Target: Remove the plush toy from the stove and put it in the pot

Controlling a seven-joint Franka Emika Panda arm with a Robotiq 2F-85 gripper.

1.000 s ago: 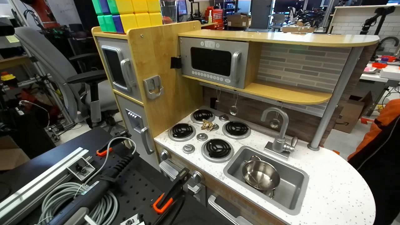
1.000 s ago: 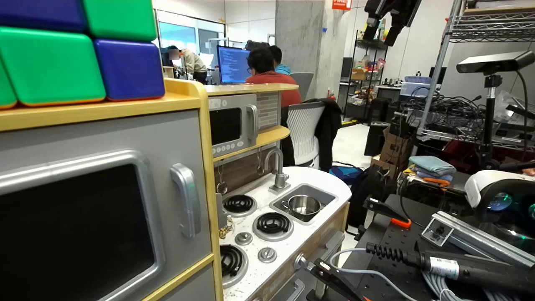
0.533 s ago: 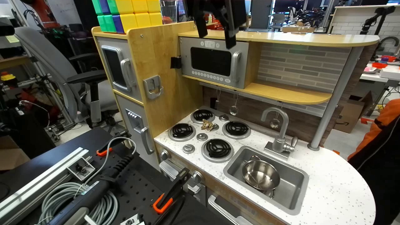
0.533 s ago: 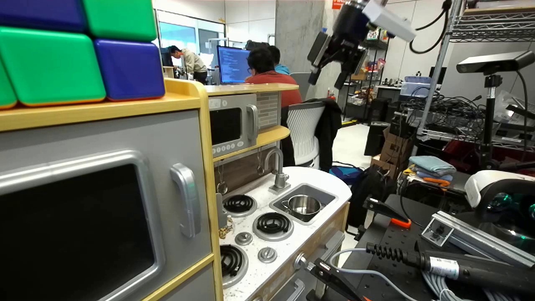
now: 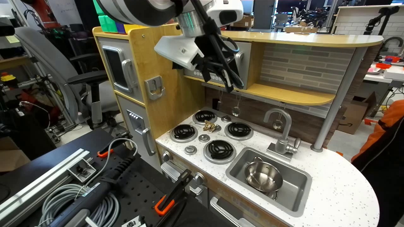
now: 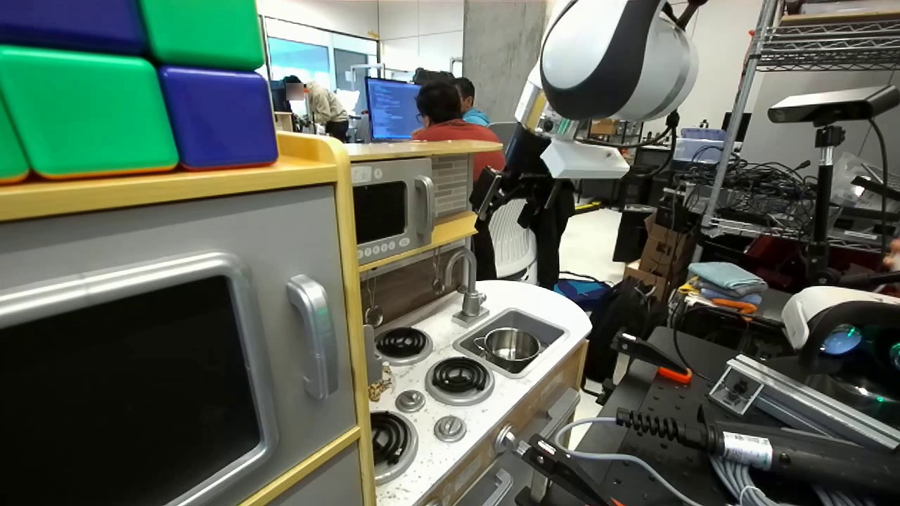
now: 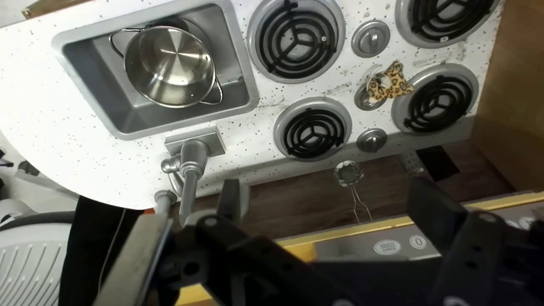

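Observation:
The plush toy (image 5: 210, 126) is small and leopard-spotted, and lies on the white stove (image 5: 219, 135) among the burners. In the wrist view the toy (image 7: 390, 83) partly covers a knob beside a burner; it also shows at the cabinet edge in an exterior view (image 6: 380, 383). The shiny silver pot (image 5: 263, 176) sits in the grey sink, with its empty inside showing in the wrist view (image 7: 170, 66). My gripper (image 5: 218, 82) is in the air in front of the microwave, well above the stove. In the wrist view its fingers (image 7: 325, 191) are wide apart with nothing between them.
The microwave (image 6: 383, 211) and a wooden shelf (image 5: 293, 91) overhang the back of the counter. A tall wooden side panel (image 5: 176, 94) borders the stove. The faucet (image 5: 282, 119) rises behind the sink (image 5: 303, 195). A utensil (image 5: 236, 110) hangs under the microwave.
The arm has come into both exterior views from above, and the gripper has moved down in front of the microwave. The toy and pot have not moved.

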